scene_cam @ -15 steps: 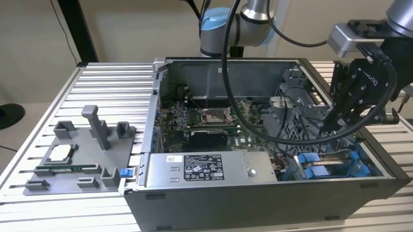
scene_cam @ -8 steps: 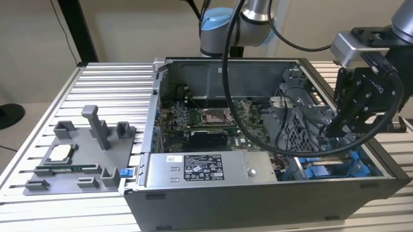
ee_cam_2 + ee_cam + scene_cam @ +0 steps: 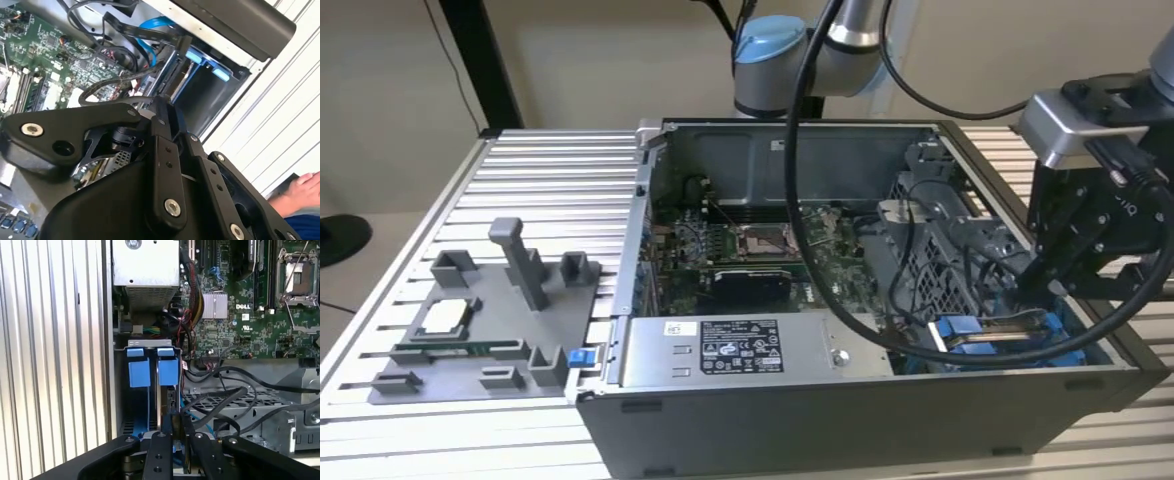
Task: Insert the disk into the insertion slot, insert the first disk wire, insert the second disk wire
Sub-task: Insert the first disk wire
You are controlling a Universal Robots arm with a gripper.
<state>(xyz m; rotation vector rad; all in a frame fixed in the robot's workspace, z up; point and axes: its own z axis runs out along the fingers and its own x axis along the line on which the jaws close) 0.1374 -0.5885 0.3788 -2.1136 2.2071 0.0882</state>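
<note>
In the exterior view, an open dark-grey metal computer case [image 3: 854, 420] stands on a table of ribbed aluminium slats [image 3: 520, 180]. The black robot gripper [image 3: 1051, 288] hangs inside the case at its near corner on the exterior view's right. Just under it lies the disk [image 3: 994, 338], silver-grey in its bright blue plastic carrier, seated in the insertion slot [image 3: 1101, 350]. A grey labelled power-supply box [image 3: 720, 345] sits near it, towards the exterior view's left.

In the second wrist view, the gripper [image 3: 162, 107] is near the dark-grey slot [image 3: 210, 100], among loose black cables [image 3: 100, 90]. A person's hand [image 3: 305, 187] rests on the table, well apart.

In the first wrist view, the gripper [image 3: 175, 427] is over the disk's carrier, whose two blue tabs [image 3: 139, 371] show at the slot's end. A green motherboard [image 3: 240, 315] lies beside. Whether the gripper grips anything cannot be told.
</note>
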